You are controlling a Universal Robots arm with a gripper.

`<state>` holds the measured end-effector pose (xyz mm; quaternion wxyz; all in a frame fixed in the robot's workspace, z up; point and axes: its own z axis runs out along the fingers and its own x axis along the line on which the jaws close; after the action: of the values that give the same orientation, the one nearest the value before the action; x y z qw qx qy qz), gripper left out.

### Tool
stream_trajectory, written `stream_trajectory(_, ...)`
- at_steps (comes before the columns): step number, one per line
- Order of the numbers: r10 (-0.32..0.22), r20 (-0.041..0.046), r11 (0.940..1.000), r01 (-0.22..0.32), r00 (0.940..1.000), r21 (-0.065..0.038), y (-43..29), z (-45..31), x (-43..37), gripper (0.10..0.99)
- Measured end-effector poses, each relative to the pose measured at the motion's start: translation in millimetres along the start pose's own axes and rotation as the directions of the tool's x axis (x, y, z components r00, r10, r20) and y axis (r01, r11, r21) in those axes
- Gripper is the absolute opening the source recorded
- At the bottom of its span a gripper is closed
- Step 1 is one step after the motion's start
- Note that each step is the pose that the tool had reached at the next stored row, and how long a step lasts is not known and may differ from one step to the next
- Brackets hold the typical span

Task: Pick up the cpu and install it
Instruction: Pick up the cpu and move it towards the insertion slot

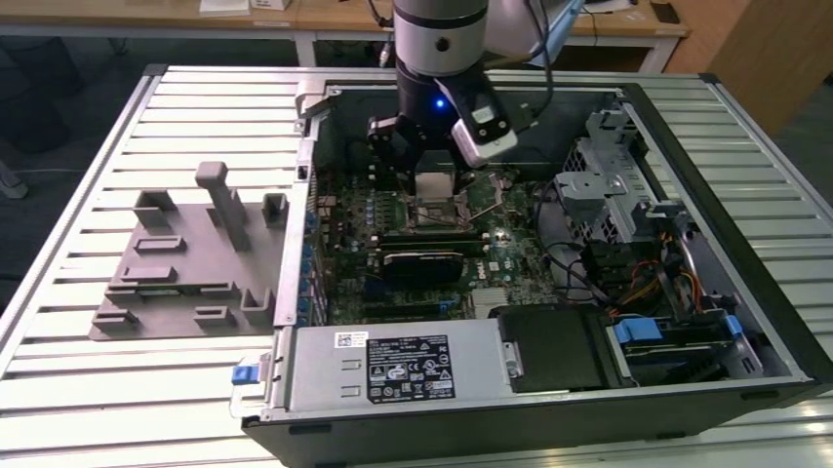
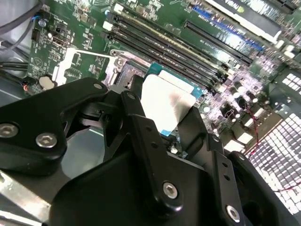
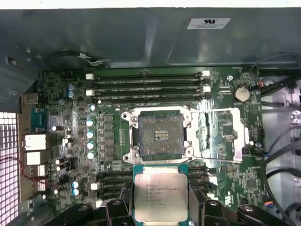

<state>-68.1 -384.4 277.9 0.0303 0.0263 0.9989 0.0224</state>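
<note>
- The pincer is clenched on the cpu, its fingers pressing two opposite edges.
- The cpu is a flat square, a pale silver lid on a green rim, hanging above the motherboard.
- Just beyond it the socket stands open, contacts showing.
- In the exterior view a grey holder tray lies on the worktop, nine o'clock from the case.

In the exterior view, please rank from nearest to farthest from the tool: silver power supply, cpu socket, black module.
1. cpu socket, right next to the tool.
2. black module, middle of the board.
3. silver power supply, at the case's near edge.
</note>
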Motion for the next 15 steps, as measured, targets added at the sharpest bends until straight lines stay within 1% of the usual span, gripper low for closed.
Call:
stream_trajectory(7,0.000,-0.0026,1.0000,0.000,1.0000,0.000,10.5,8.8,1.1,0.545)
stream_trajectory(11,0.000,-0.0030,1.0000,0.000,1.0000,0.000,19.6,13.4,1.8,0.545)
stream_trajectory(15,0.000,-0.0040,1.0000,0.000,1.0000,0.000,24.7,19.6,1.5,0.545)
